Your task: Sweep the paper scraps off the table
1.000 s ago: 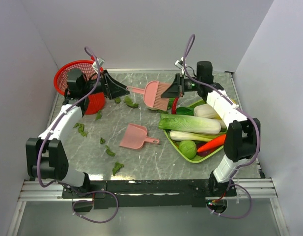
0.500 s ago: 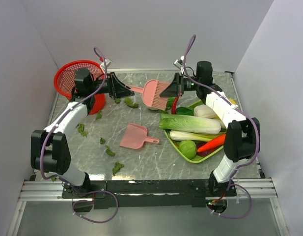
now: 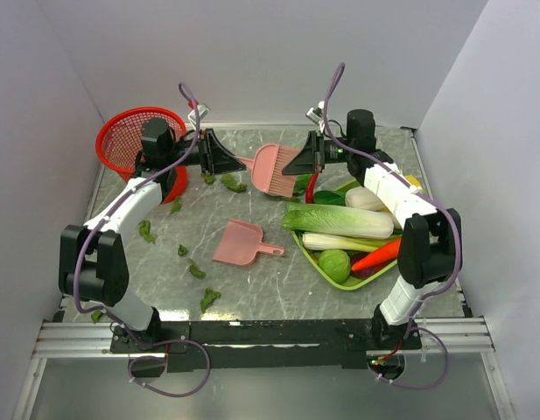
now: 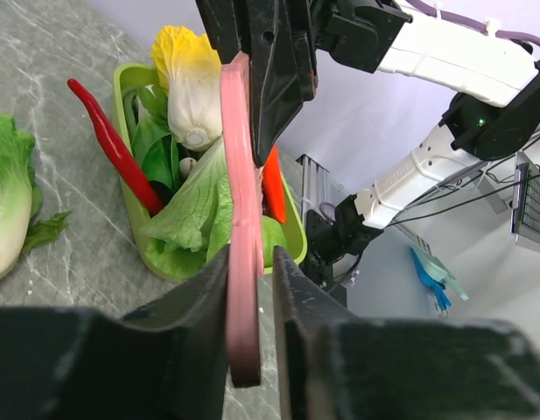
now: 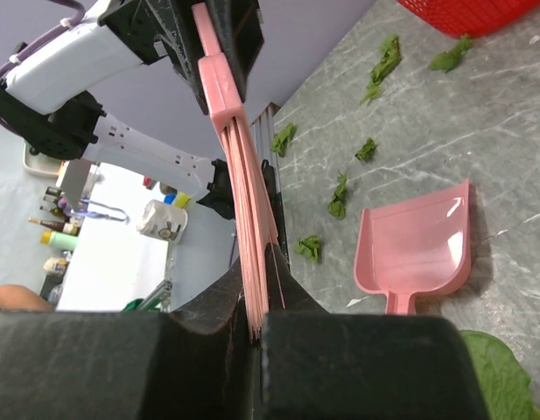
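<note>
A pink hand brush (image 3: pixel 274 168) hangs level above the back of the table (image 3: pixel 252 293), between my two grippers. My right gripper (image 3: pixel 298 164) is shut on its bristle end (image 5: pixel 252 219). My left gripper (image 3: pixel 229 160) has the thin handle (image 4: pixel 245 262) between its jaws. One finger touches the handle and a narrow gap shows at the other. Dark green paper scraps (image 3: pixel 233 184) lie on the left half of the table, with more near the front (image 3: pixel 208 299) and in the right wrist view (image 5: pixel 340 197). A pink dustpan (image 3: pixel 239 242) lies flat at mid-table.
A red basket (image 3: pixel 129 140) stands at the back left corner, behind my left arm. A lime green tray (image 3: pixel 315 261) on the right holds toy vegetables, among them a long cabbage (image 3: pixel 340 219) and a red chili (image 4: pixel 112 149). White walls close in three sides.
My left arm has reached right, bringing its gripper over the brush handle, and its jaws have narrowed around it. The right gripper kept hold of the bristles and held the brush almost still.
</note>
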